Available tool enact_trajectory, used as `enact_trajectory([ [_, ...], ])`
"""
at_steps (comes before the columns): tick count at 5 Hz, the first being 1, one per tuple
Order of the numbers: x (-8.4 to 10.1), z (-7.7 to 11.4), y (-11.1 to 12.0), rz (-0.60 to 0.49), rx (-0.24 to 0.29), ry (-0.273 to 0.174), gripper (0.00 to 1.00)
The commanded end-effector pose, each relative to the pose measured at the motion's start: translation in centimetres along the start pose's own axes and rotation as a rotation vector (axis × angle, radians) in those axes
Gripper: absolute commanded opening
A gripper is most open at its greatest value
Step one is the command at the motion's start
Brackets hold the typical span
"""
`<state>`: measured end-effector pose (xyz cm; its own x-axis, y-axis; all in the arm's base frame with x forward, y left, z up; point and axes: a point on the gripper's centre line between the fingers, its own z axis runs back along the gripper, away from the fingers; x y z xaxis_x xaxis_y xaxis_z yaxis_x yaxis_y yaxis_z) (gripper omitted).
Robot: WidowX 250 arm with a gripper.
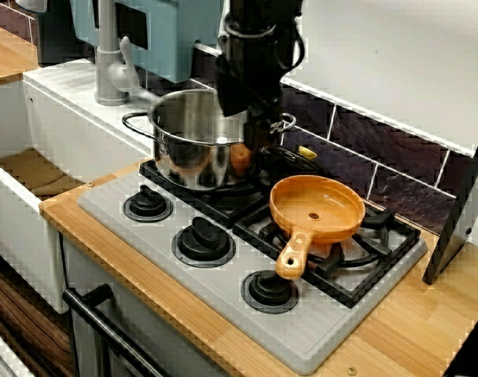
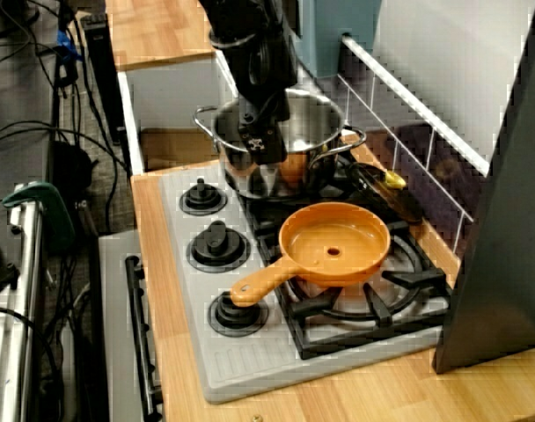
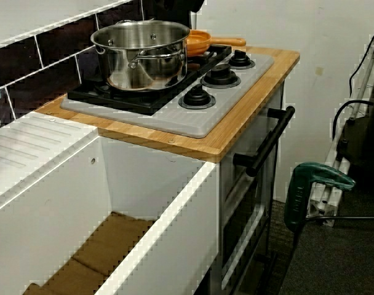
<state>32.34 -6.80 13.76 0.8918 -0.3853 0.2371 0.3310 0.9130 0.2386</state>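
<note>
Going left to right: white sink (image 1: pixel 34 169) and grey faucet (image 1: pixel 109 67) are sitting off to the side. The steel pot (image 1: pixel 188 149) is sitting on the stove's back-left burner. The fingers (image 1: pixel 259 137) are hanging at its right rim, and I can't tell if they're open or closed. The orange pan (image 1: pixel 318 208) is resting on the next burner, crowding that side.
</note>
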Motion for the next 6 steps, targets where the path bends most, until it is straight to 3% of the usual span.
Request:
enact_trajectory([
  [1, 1.2, 4.0, -1.9, 0.013, 0.059, -0.053, 1.0],
  [3, 1.8, 3.6, -3.6, 0.135, 0.095, -0.036, 1.0],
  [4, 2.1, 3.1, -4.0, 0.27, 0.139, 0.029, 1.0],
  [6, 2.5, 1.3, -4.1, 0.466, 0.143, 0.058, 1.0],
])
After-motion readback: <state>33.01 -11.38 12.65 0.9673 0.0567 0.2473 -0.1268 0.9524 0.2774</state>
